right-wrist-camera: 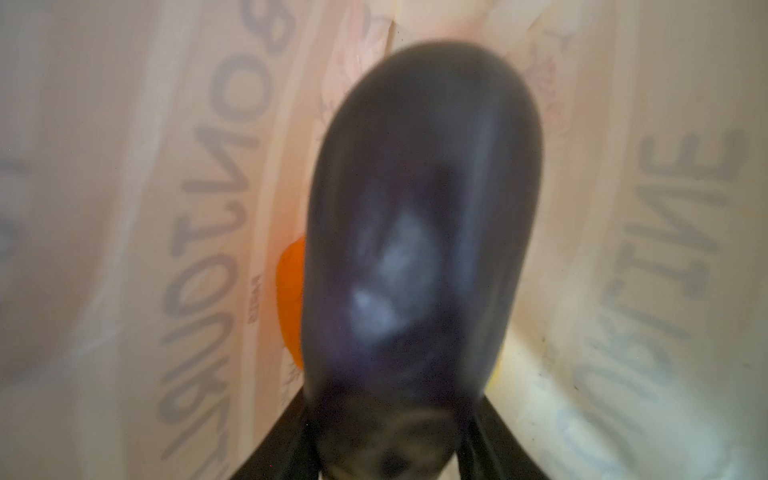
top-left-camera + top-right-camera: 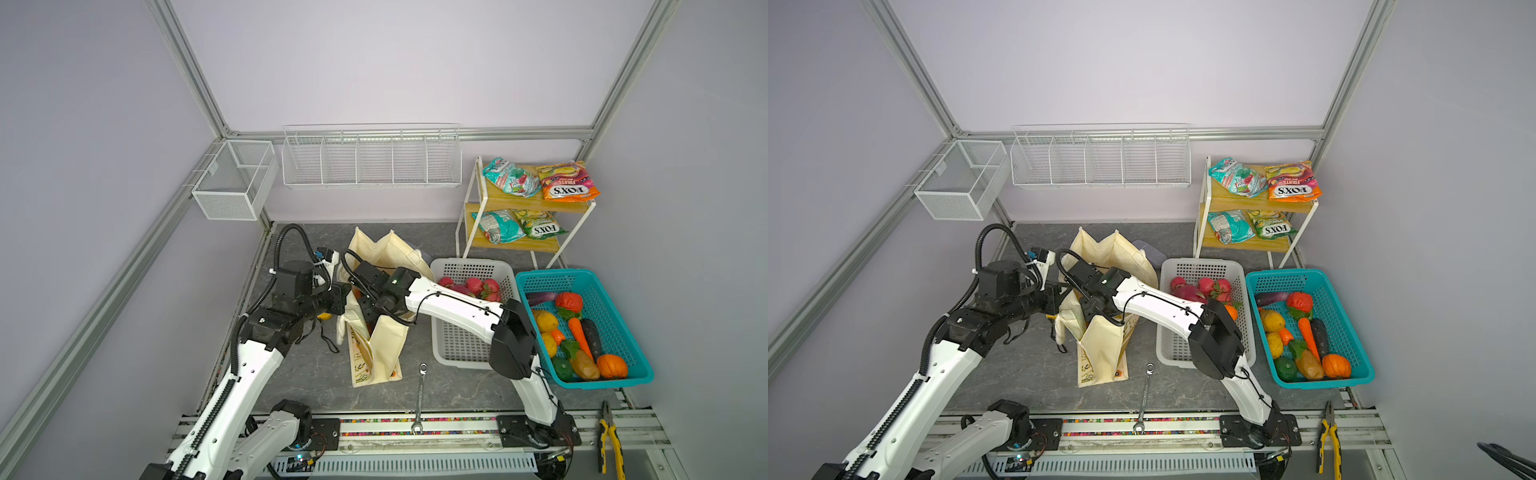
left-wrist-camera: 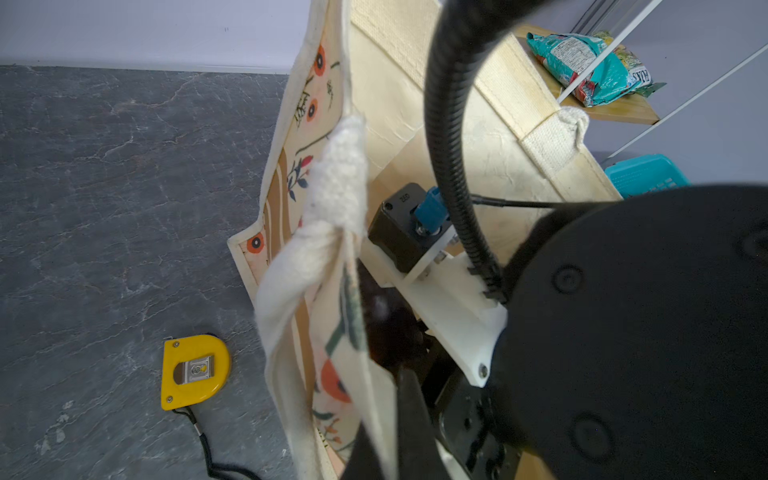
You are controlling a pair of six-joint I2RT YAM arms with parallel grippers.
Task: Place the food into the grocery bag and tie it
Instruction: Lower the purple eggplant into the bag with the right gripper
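Purple eggplant (image 1: 424,232) sits between jaws of right gripper (image 1: 395,415) inside bag (image 2: 390,345), grip unclear; left gripper (image 3: 384,440) pinches bag rim open. Packing step; next: release, withdraw, fetch more food (image 2: 578,337)

Both arms wear white shells, the left arm (image 2: 249,365) and right arm (image 2: 453,307) alike, with black joint housings (image 2: 511,340). Ribbed black hoses (image 3: 442,124) and thin black cables (image 3: 511,203) run along them; a white bracket (image 3: 453,307) carries small screws (image 3: 482,370).
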